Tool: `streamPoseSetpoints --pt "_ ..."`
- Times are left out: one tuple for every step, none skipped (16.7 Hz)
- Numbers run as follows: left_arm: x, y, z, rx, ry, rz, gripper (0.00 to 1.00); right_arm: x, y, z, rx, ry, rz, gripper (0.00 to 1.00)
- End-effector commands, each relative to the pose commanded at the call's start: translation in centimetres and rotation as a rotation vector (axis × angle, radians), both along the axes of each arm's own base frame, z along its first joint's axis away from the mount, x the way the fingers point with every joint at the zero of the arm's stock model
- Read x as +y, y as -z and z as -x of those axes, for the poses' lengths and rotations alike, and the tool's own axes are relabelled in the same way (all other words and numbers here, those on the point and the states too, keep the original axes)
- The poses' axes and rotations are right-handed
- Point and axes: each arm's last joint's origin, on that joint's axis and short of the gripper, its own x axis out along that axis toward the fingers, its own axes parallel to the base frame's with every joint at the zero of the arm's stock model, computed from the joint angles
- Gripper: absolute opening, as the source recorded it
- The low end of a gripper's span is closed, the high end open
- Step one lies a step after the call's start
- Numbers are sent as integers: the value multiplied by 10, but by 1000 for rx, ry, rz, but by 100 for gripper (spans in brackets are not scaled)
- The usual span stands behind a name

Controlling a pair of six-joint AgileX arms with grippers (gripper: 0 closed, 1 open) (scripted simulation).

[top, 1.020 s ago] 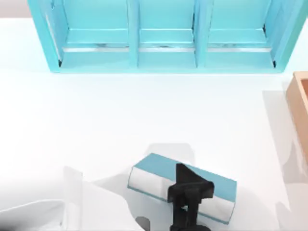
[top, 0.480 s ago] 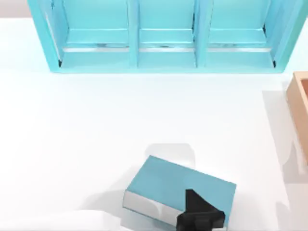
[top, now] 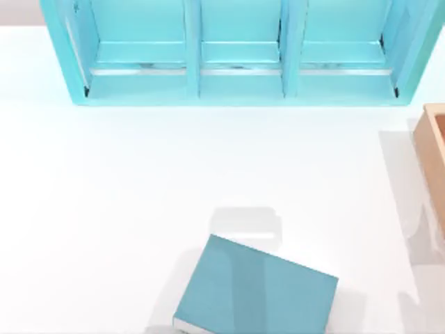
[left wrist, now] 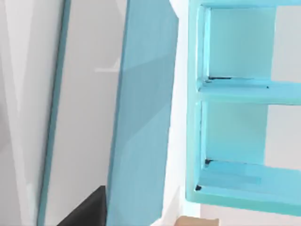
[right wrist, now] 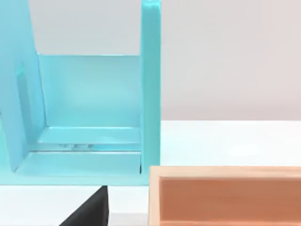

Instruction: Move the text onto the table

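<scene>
The text, a thick teal-blue book, hangs low over the table near its front edge, flat cover turned up, with its shadow on the white surface just behind it. In the left wrist view the text is very close, showing the teal cover and white page edges. My left gripper is shut on it, one dark finger lying against the page edges. My right gripper is parked at the right, facing the shelf and the box.
A light-blue three-bay shelf spans the back of the table. A tan wooden box sits at the right edge, seen close in the right wrist view as the box. Open white surface lies between shelf and book.
The book has turned from showing its page edges to cover up, and looks larger and lower in the top view. The left gripper slid off the bottom edge with it.
</scene>
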Motion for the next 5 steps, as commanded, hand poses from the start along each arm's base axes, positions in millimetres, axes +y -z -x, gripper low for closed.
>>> streamPoseSetpoints --pt "1 -2 8 -8 -4 2 100 0 0 0 0 0 0 100" --pt "2 -3 15 -15 -7 3 100 0 0 0 0 0 0 100" --pt "2 -4 20 -20 -9 5 100 0 0 0 0 0 0 100" --pt "3 -5 23 -23 -9 5 100 0 0 0 0 0 0 100" --pt "3 -5 24 -24 -10 6 100 0 0 0 0 0 0 100"
